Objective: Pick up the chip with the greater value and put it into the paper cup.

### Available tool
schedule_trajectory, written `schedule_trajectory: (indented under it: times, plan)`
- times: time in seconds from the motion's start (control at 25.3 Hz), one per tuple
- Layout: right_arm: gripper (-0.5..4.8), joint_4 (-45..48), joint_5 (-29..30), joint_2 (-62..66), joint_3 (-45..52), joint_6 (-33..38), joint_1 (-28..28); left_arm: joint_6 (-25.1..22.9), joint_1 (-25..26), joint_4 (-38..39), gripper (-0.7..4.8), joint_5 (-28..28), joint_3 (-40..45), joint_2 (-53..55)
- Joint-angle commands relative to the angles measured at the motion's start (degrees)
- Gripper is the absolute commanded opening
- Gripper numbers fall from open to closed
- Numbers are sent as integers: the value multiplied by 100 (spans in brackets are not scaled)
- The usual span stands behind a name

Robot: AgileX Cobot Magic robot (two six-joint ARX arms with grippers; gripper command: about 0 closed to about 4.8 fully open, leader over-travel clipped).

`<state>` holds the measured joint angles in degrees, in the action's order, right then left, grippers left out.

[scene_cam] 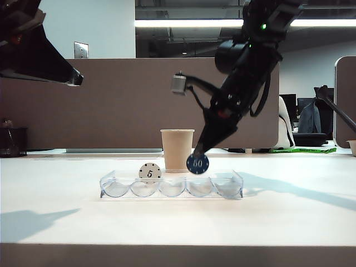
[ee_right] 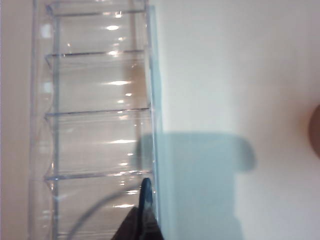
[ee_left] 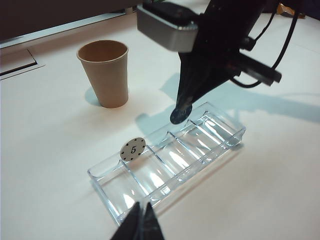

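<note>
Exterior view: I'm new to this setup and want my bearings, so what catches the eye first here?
The right gripper comes down from the upper right, shut on the dark blue 50 chip, which stands on edge above the clear chip tray. The white 5 chip stands upright in the tray, with the paper cup behind. The left gripper, shut, hangs high at the left.

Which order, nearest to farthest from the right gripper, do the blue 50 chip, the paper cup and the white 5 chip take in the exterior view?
1. Blue 50 chip: pinched in the right gripper.
2. Paper cup: just left, behind the tray.
3. White 5 chip: farther left, standing in the tray.
</note>
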<state>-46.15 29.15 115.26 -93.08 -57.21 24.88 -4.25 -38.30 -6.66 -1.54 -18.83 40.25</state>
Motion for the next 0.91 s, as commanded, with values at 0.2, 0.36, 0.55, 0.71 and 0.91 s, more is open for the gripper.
schedule_trajectory:
  times: [0.2, 0.36, 0.55, 0.71, 0.91]
  plan:
    - [-1, 393, 96, -529, -33, 26, 4, 22, -4, -72, -5, 26, -22, -7]
    - [-1, 1480, 92, -638, -33, 415, 2, 22, -4, -79, -4, 26, -22, -7]
    - [-1, 2942, 94, -634, -33, 1185, 2, 22, -4, -76, -4, 26, -22, -7]
    - [-1, 3589, 33, -625, -33, 1716, -15, 22, -4, -79, -5, 26, -22, -7]
    - [-1, 4308, 81, -466, -31, 2684, -177, 31, -4, -76, -5, 26, -22, -7]
